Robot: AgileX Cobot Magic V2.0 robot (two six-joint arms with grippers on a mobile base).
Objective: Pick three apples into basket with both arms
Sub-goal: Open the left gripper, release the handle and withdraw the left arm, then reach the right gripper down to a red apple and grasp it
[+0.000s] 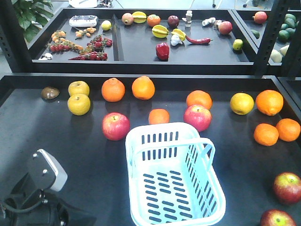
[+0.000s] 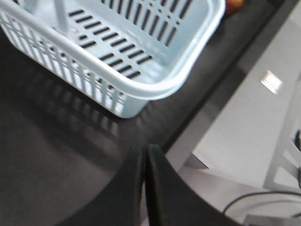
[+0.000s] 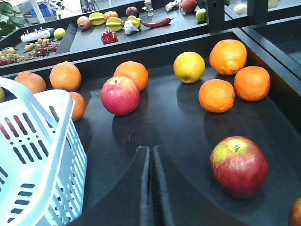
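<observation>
Left gripper (image 2: pixel 144 155) was pressed together, gripping nothing, near the basket (image 2: pixel 141 87) corner, right gripper (image 3: pixel 151 155) was likewise closed and empty, right of the basket, red apple (image 3: pixel 239 165) lay close by, untouched

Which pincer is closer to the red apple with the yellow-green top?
Right. The right pincer is close beside that apple, at its left; the left pincer is across the basket, near the front edge of the table.

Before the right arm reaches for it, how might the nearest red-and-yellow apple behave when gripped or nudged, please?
The apple is round and sits free on the flat tray, so a nudge would probably roll it. Its glossy skin may slip in the right pincer. It looks firm, likely rigid.
</observation>
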